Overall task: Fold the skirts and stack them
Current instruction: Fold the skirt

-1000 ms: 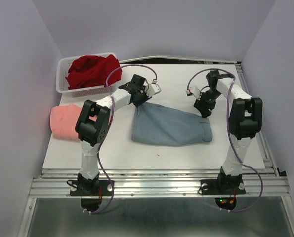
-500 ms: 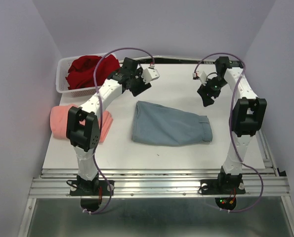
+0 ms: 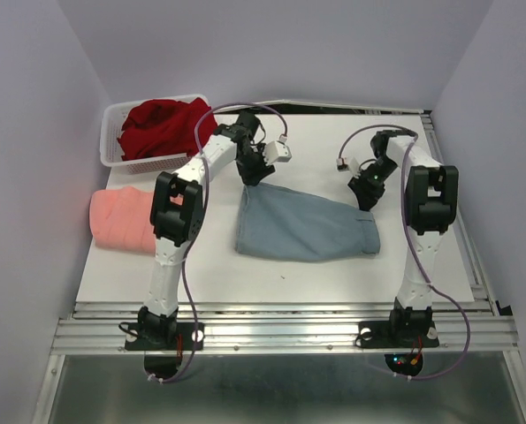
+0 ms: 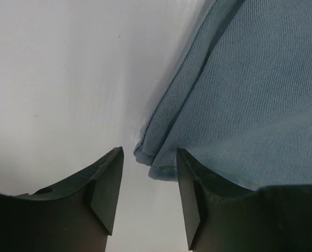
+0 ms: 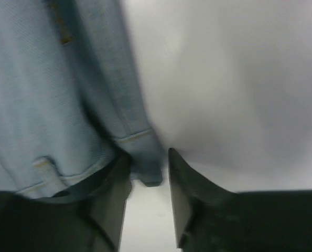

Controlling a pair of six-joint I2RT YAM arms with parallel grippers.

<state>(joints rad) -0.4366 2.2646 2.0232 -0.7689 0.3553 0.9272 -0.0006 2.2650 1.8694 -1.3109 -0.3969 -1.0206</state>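
Laid flat mid-table for folding: blue skirt. Left gripper spread astride the far-left hem corner. Right gripper parted at the far-right waistband corner, view blurred. Neither pinching yet. Likely poised to lift both corners together.

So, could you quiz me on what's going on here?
1. True or false: the red skirt lies in the basket.
2. At the blue skirt corner, the left end effector has its jaws: A open, B shut, C out of sight.
3. How many skirts lie outside the basket?
Key: 1 true; 2 A; 3 two.
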